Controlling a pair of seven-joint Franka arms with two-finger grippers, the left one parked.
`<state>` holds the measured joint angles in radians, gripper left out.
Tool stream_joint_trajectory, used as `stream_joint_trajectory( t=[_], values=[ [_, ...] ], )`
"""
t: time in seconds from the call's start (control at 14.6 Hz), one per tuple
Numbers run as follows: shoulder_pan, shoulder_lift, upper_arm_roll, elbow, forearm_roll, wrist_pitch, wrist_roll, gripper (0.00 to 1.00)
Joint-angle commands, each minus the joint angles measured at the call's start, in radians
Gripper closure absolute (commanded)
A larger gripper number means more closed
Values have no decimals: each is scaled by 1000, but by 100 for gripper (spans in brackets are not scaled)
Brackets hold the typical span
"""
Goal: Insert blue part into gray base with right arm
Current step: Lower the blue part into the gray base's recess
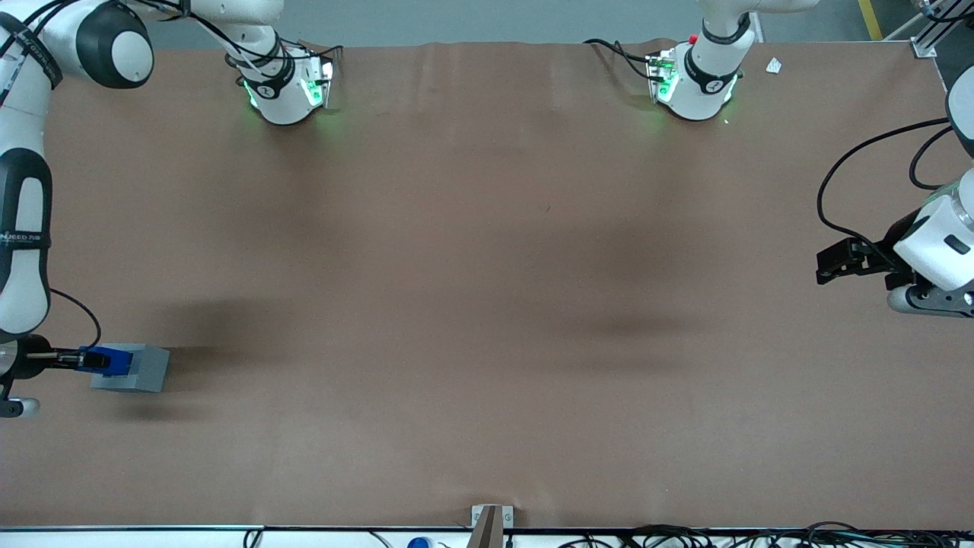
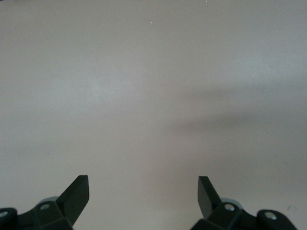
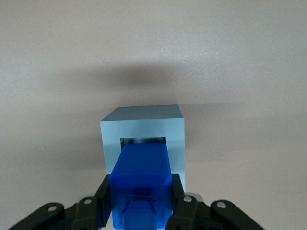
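Though hazy frontally, gripper (image 3: pixel 140 203) apparently presses blue part (image 3: pixel 142 175) into gray base (image 3: pixel 144 127).

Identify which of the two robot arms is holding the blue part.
The right arm, with the thin black cable: its end effector is shut on the blue part, at the gray base. The parked arm's holds nothing.

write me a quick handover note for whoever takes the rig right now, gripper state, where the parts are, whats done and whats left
Gripper: shut on the blue part, at the working arm's end of the table, right over the gray base.
Gray base: sits on the table, recess facing up.
Done: blue part picked up, carried to the base and lined up; its leading end is at the recess opening.
Left: push it fully in (how deep it sits now is not clear), open the fingers, lift the arm away.
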<state>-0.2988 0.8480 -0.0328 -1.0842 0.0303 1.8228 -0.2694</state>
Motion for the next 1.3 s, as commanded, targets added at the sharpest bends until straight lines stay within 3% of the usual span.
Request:
stream_joint_trajectory(
  t=[0.0,1.23],
  values=[
    [-7,17,8,27,-10,-2,-13,100],
    [1,36,10,27,-9,15,-8,100]
  ],
)
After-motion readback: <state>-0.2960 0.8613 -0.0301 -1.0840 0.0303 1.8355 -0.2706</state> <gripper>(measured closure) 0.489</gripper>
